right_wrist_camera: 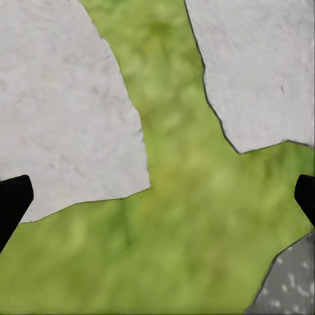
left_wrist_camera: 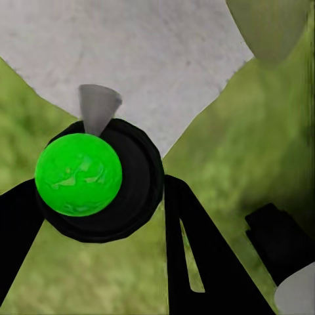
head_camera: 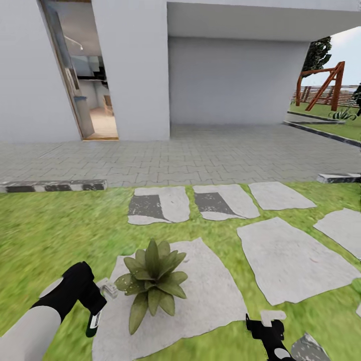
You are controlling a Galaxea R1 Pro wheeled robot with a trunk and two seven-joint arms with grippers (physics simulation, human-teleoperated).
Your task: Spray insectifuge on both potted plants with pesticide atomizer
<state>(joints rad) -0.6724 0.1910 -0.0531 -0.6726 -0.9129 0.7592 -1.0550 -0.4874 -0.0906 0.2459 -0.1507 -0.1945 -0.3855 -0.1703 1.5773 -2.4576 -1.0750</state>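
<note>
**One plant close by, and the spray bottle held beside it**

One big white house [head_camera: 135, 70] stands at the far side, with an open doorway [head_camera: 82, 75] on its left. Grey brick paving [head_camera: 200, 155] runs in front of it. Nearer is the green lawn [head_camera: 45, 235] of the garden, with flat grey stepping stones [head_camera: 291, 260] set in it. Far off on the right is a brown wooden frame [head_camera: 323, 85].

On the near stone [head_camera: 210, 296] sits one potted plant [head_camera: 153, 283], low and leafy. Its pot is hidden under the leaves.

The left gripper [head_camera: 95, 306] is just to the left of the plant. It is pinching the pesticide atomizer [head_camera: 100, 301], its two black fingers [left_wrist_camera: 197, 256] pressed on either side of the bottle. From the left wrist, the bottle's round green top [left_wrist_camera: 79, 174] faces the camera. A small grey nozzle sticks out from it.

The right gripper [head_camera: 265, 326] hangs low on the near right, over grass. Its fingers [right_wrist_camera: 13, 200] are spread wide and hold nothing.

I think the spraying step is in hand. To do it well, keep the nozzle aimed at the leaves, stay close, and sweep over the whole plant so every leaf gets wet. Grip the bottle tight so it does not slip.
</note>
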